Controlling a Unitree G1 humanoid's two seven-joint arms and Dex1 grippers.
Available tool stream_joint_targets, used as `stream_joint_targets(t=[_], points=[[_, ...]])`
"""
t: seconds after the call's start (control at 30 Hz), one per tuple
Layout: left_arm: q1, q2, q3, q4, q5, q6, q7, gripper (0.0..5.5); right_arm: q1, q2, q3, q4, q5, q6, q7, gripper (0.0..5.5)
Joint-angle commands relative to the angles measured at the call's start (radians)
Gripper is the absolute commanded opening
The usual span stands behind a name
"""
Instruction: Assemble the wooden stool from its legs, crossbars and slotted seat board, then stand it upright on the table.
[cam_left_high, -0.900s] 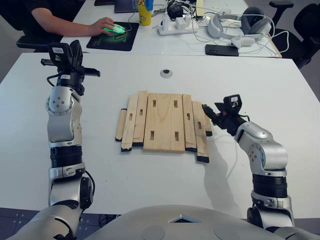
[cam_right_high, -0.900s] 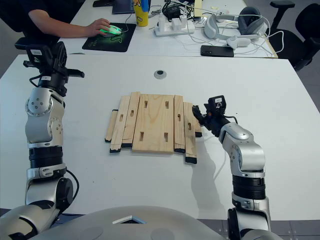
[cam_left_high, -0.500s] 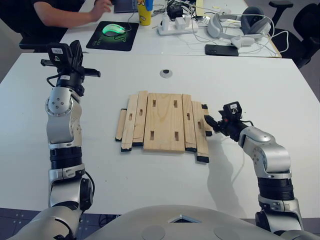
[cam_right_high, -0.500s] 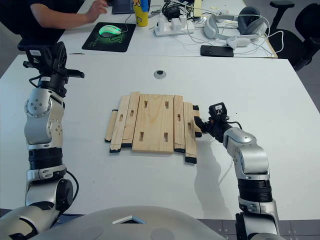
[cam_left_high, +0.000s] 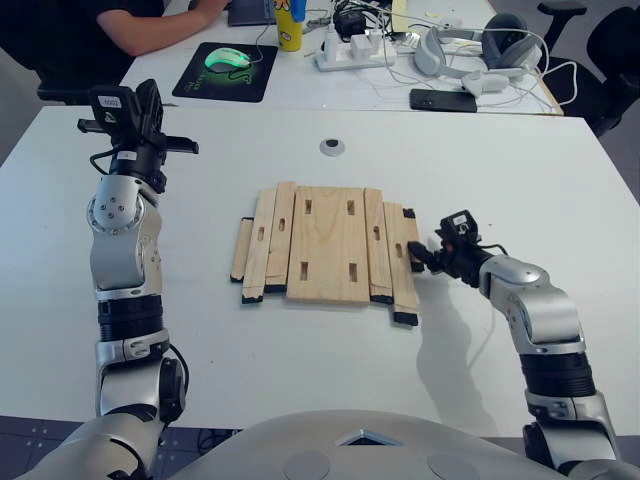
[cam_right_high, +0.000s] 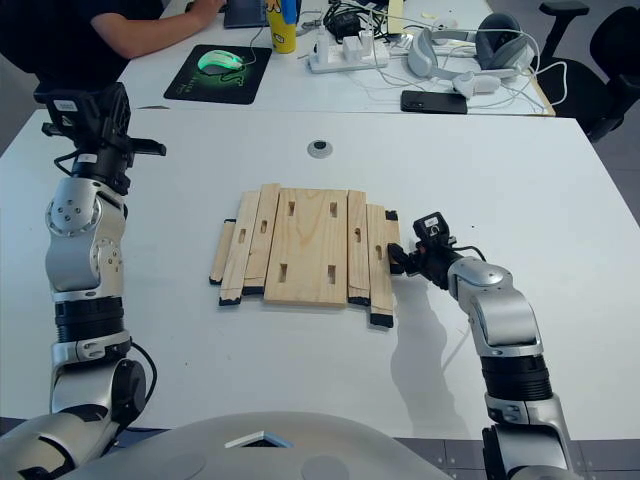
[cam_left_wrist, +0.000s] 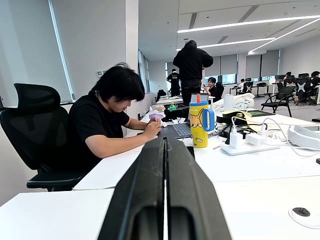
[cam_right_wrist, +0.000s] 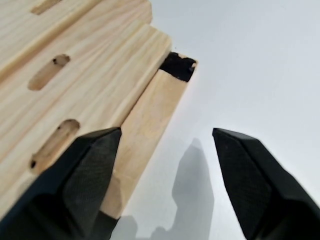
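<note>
The slotted seat board (cam_left_high: 328, 243) lies flat in the middle of the white table (cam_left_high: 520, 180). To its left rest two long legs (cam_left_high: 270, 240) and a short crossbar (cam_left_high: 241, 250). To its right rest two more legs (cam_left_high: 388, 252) and a short crossbar (cam_left_high: 412, 238) with black ends. My right gripper (cam_left_high: 427, 258) sits low at that right edge, open. In the right wrist view one finger (cam_right_wrist: 85, 170) is over the short crossbar (cam_right_wrist: 155, 110) and the other over bare table. My left gripper (cam_left_wrist: 165, 145) is raised at the far left (cam_left_high: 135, 120), shut on nothing.
A round cable grommet (cam_left_high: 332, 147) sits in the table behind the parts. A second desk beyond holds a mouse pad (cam_left_high: 225, 70), a yellow bottle (cam_left_high: 290, 25), headphones (cam_left_high: 470, 50) and a phone (cam_left_high: 442, 99). Bare table lies in front of the parts and to either side.
My right gripper has moved nearer to me along the right-hand pieces and dropped lower to the table. The left arm has barely shifted.
</note>
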Motion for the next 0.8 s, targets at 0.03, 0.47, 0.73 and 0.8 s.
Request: stream_joint_targets(t=[0.03, 0.47, 0.73, 0.8], points=[[0.009, -0.001, 0.006, -0.009, -0.007, 0.012, -0.001, 0.00, 0.002, -0.053, 0.075, 0.003, -0.057, 0.019, 0.018, 3.40], [0.009, -0.004, 0.003, -0.010, -0.009, 0.014, -0.003, 0.00, -0.062, -0.090, 0.020, 0.078, -0.084, -0.027, 0.006, 3.40], [0.009, -0.006, -0.003, -0.004, -0.009, 0.015, -0.009, 0.00, -0.117, 0.084, -0.157, 0.057, 0.056, 0.097, -0.085, 3.40], [0.009, -0.008, -0.004, -0.005, -0.009, 0.016, -0.009, 0.00, -0.133, 0.102, -0.171, 0.067, 0.042, 0.109, -0.132, 3.40]])
